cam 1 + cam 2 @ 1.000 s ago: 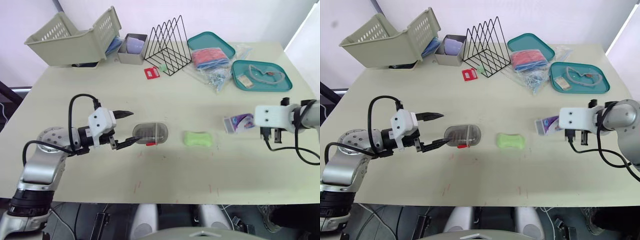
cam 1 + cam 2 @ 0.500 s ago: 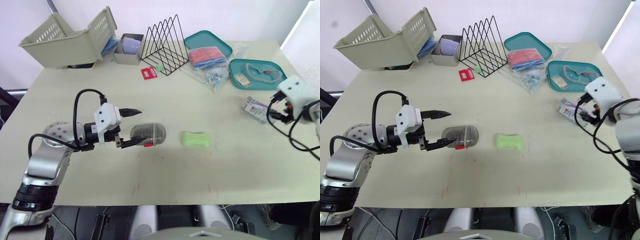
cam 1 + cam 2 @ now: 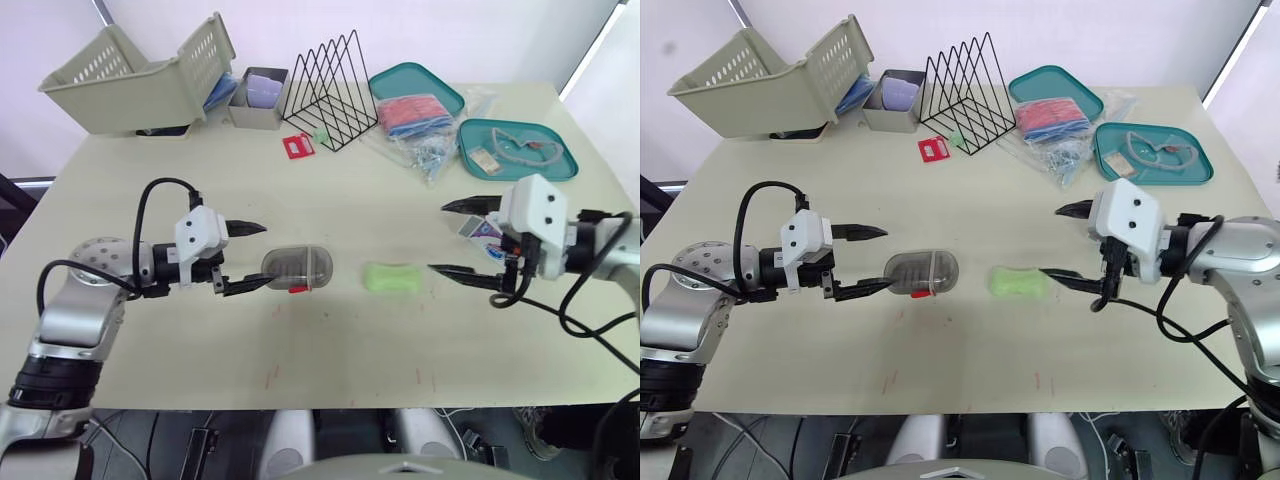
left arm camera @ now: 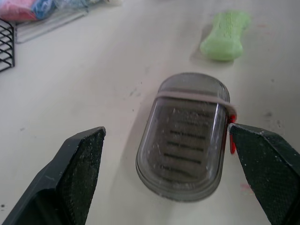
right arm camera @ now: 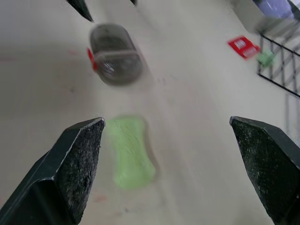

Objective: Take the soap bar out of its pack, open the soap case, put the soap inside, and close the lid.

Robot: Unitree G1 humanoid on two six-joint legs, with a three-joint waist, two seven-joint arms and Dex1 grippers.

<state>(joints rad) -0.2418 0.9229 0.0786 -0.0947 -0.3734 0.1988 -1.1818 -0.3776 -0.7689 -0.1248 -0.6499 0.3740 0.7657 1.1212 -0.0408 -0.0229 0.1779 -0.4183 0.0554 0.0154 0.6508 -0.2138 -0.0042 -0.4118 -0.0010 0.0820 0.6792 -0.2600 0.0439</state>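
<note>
The right gripper (image 3: 440, 238) has swung in from the right edge to right of centre, jaws wide apart, facing the green soap bar (image 3: 394, 277) at centre; the soap pack (image 3: 477, 227) lies just behind it. Left of centre, the left gripper (image 3: 258, 255), jaws apart, flanks the closed soap case (image 3: 298, 267).

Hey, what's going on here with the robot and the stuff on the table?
The robot is partway through putting a soap bar into its case. The green soap bar lies bare on the table, already out of its pack, which lies by the right gripper. That gripper is open, just beside the soap. The left gripper is open too, aimed at the end of the soap case, which looks closed. Neither gripper holds anything.
</note>
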